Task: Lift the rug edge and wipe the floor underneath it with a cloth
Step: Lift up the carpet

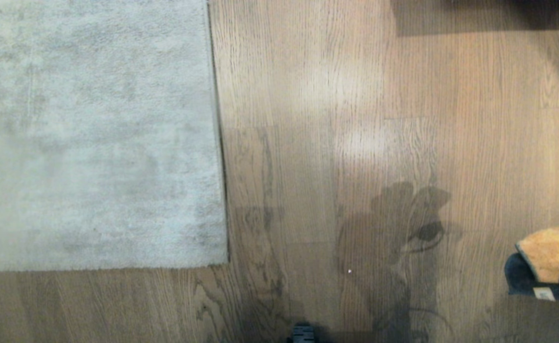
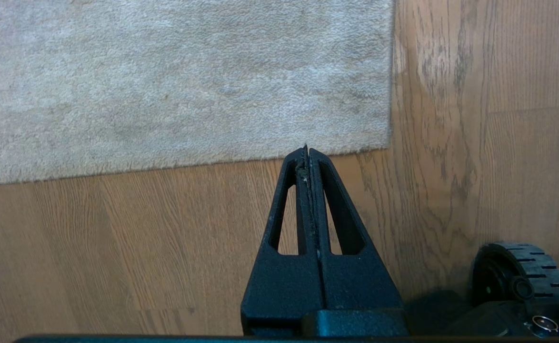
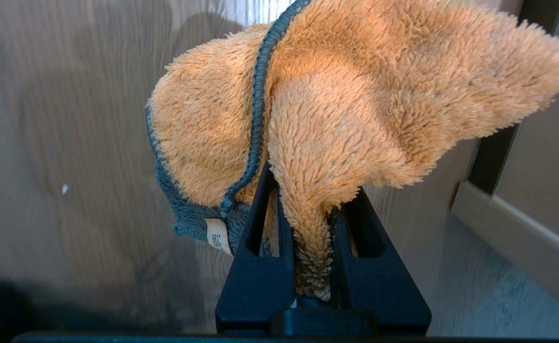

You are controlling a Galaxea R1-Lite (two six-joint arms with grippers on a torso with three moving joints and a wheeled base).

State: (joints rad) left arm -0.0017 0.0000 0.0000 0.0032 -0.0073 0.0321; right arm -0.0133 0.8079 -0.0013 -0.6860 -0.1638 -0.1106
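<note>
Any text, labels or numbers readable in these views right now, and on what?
No text can be read.
The cloth, clamped in the right gripper, carries a small white tag with dark print, too small to read; the tag also shows in the head view, blurred.
Rug, floor and left gripper: no markings.

One rug (image 1: 94,133) lies on one wood floor (image 1: 379,119). One orange cloth (image 1: 553,259) shows. Two black hands appear: left hand (image 2: 307,150), right hand (image 3: 308,200).
</note>
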